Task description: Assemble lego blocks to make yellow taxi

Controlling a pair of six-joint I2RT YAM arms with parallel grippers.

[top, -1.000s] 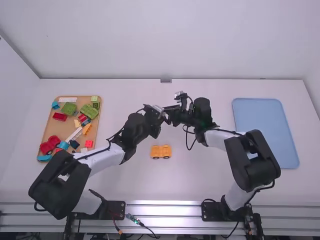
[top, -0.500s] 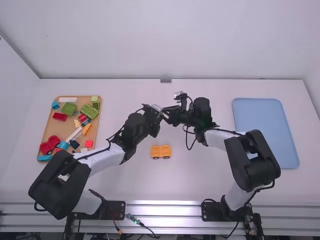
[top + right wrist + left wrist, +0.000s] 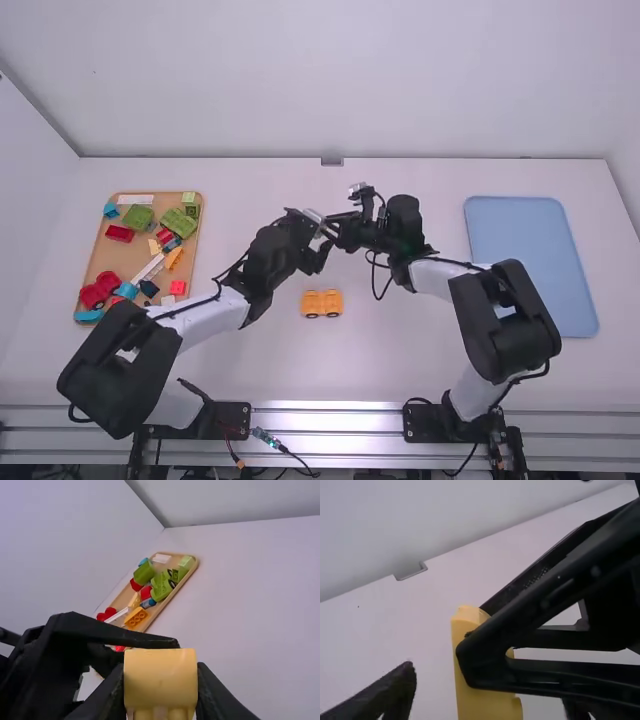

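Observation:
Above the table's middle, my left gripper [image 3: 322, 240] and right gripper [image 3: 338, 232] meet. In the right wrist view, my right gripper [image 3: 160, 692] is shut on a yellow block [image 3: 160, 677]. The left wrist view has the same yellow block [image 3: 482, 700] upright between the wide-apart fingers of my left gripper [image 3: 487, 705], which is open; the right gripper's black fingers cross the block from the side. A yellow-orange car piece [image 3: 322, 304] with dark wheels rests on the table, below the grippers in the high view.
On the left, a wooden tray [image 3: 93, 262] holds several red, green, blue, white and orange blocks. A blue tray [image 3: 530, 265] lies at the right, beyond the right arm's elbow. Walls border the table at the back and sides.
The left gripper's fingers have opened in the high view, spreading toward the lower right. The right arm and the car piece have kept still.

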